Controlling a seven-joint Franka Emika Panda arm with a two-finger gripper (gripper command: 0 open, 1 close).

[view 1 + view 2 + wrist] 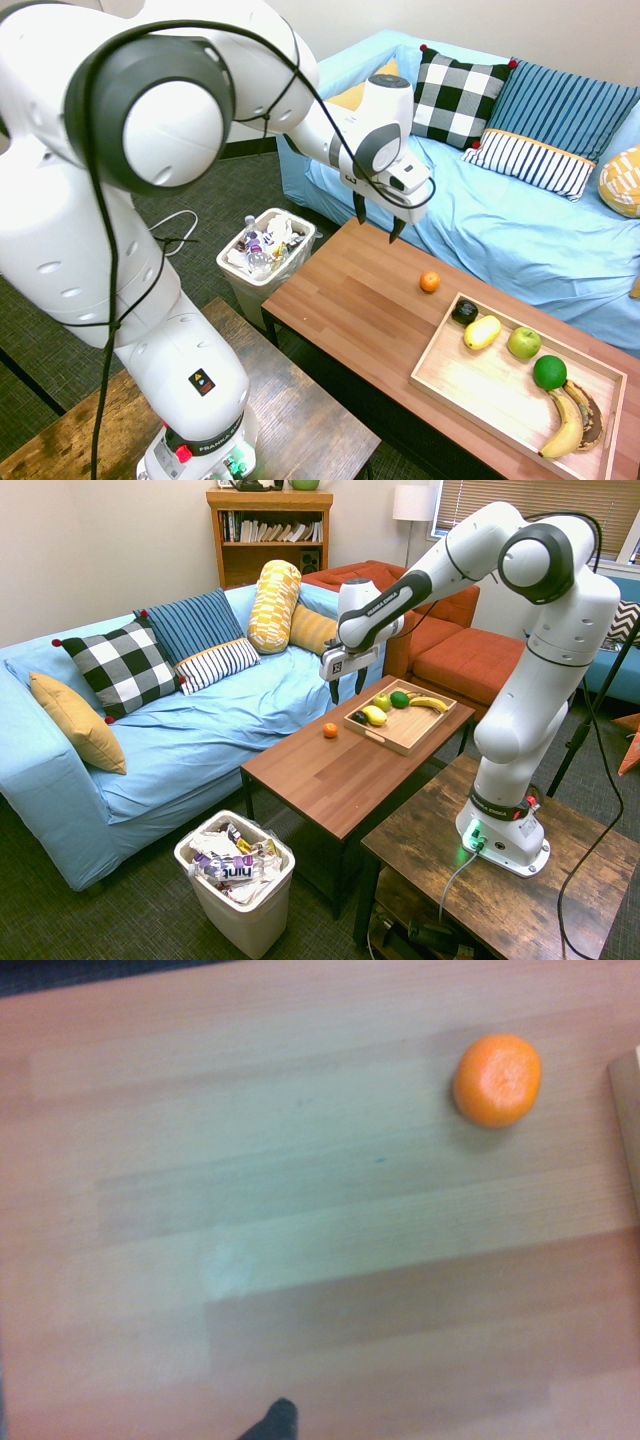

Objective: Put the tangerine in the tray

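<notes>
Table [360,310]: reddish-brown wood planks, smooth, soft sheen. Tray [470,385] on table: pale bare wood, matt. Tangerine [430,282] beside tray: orange peel, finely dimpled, slight gloss. Lime [549,372] in tray: glossy green skin. Sofa [520,220] behind table: light-blue cloth, creased, matt. Bin [266,262] off table's end: white plastic, crumpled wrappers.

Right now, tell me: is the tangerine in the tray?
No, the tangerine sits on the table just outside the tray.
</notes>
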